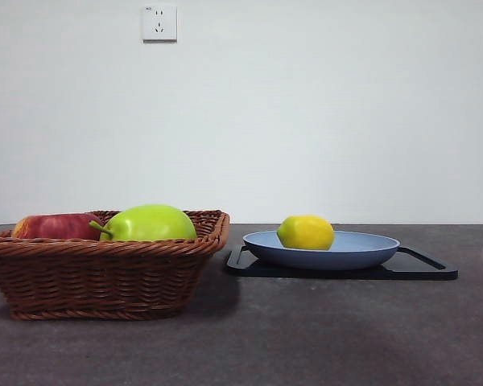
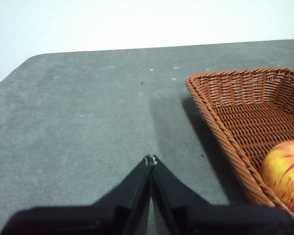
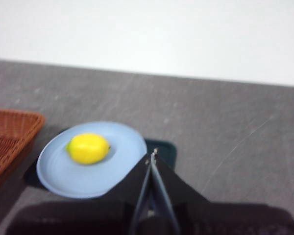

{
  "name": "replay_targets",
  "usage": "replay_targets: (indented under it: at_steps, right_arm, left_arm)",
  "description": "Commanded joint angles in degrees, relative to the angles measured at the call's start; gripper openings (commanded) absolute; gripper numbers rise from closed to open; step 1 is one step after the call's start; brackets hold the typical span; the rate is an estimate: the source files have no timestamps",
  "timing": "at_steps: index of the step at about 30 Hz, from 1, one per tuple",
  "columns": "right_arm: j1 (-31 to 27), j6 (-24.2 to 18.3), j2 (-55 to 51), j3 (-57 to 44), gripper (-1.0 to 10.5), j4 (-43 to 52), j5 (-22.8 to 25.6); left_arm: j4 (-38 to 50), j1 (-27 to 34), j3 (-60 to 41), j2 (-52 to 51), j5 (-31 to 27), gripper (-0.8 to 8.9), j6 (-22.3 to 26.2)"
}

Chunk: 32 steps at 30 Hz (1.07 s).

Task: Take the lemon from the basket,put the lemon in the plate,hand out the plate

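Front view shows the lemon (image 1: 306, 232) already lying in the plate (image 1: 370, 251), a little toward nine o'clock of the plate's middle, its nub end pointing to the basket (image 1: 105, 277). The plate sits on a black tray (image 1: 423, 272). With the fruit placed, the step left looks to be handing the plate out.

The plate seems stiff, light and smooth, so a grip on its thin rim could slip; the rim at about three o'clock, away from the lemon, looks the best place to take hold. The lemon is round and loose and would likely roll if the plate tilts, so a level lift is called for.

The right gripper (image 3: 152, 155) hangs above the plate's edge, its jaws pressed together and holding nothing. The basket, at nine o'clock of the tray, holds a green pear (image 1: 151, 223) and a red apple (image 1: 55, 226). The left gripper (image 2: 151, 158) waits over bare table (image 2: 88, 122) beside the basket, jaws closed and empty.
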Motion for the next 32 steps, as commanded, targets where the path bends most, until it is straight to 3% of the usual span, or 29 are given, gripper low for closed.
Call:
replay_targets:
  at_steps: [1,5,9,13,22,28,32]
  right_arm:
    - [-5.05,-1.7,-3.65,-4.33,0.0,2.82,-7.5]
    - [-13.38,-1.51,-9.44,-13.79,0.0,10.01,-17.05]
    - [-18.84,1.38,-12.79,-21.22,0.0,14.05,-21.64]
    - [-21.57,2.75,-14.25,-24.68,0.0,14.01,-21.75]
    - [-21.9,2.16,-16.63,-26.95,0.0,13.09,-21.66]
    - [-21.92,2.47,-17.4,-26.97,0.0,7.61,-21.73]
    - [-21.92,8.39,-17.35,-26.97,0.0,7.96,-21.7]
  left_arm:
    - [0.09,0.13,-0.37,-0.13,0.39,0.08,-0.35]
    - [0.09,0.13,-0.37,-0.13,0.39,0.08,-0.35]
    - [0.09,0.13,-0.37,-0.13,0.42,0.08,-0.35]
    - [0.09,0.13,-0.37,-0.13,0.39,0.08,-0.35]
    - [0.09,0.13,-0.37,-0.13,0.42,0.08,-0.35]
    - [0.09,0.13,-0.37,-0.13,0.39,0.08,-0.35]
    - [0.11,0.13,-0.37,-0.13,0.39,0.08,-0.33]
